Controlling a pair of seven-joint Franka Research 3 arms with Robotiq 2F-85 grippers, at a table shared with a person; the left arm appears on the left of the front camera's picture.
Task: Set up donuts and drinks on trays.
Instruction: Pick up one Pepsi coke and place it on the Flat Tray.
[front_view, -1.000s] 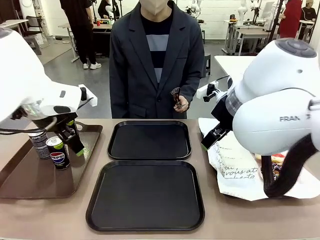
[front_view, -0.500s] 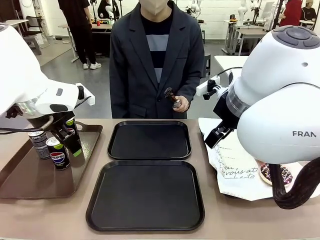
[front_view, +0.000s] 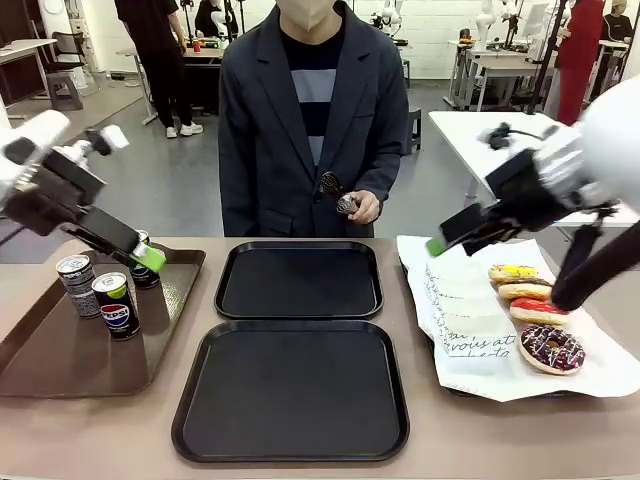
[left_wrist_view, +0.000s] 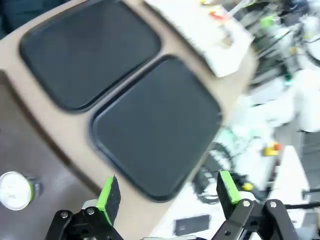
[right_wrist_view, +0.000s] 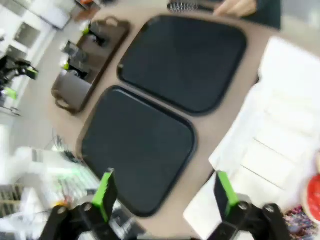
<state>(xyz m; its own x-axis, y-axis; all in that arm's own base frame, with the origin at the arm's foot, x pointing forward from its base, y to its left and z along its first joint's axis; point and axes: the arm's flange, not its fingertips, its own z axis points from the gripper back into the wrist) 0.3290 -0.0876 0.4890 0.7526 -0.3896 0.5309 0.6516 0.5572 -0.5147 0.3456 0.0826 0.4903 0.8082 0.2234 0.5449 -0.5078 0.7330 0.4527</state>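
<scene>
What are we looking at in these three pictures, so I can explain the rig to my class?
Two white robot arms work at a table opposite a person. The wide picture is taken from between the arms; the other two come from cameras on each wrist, looking past that arm's green-tipped fingers. The left pincer and the right pincer are both open and hold nothing. On the table lie two empty black trays, a brown tray with cans, and white paper with four donuts. The person's hand holds a small dark object.
</scene>
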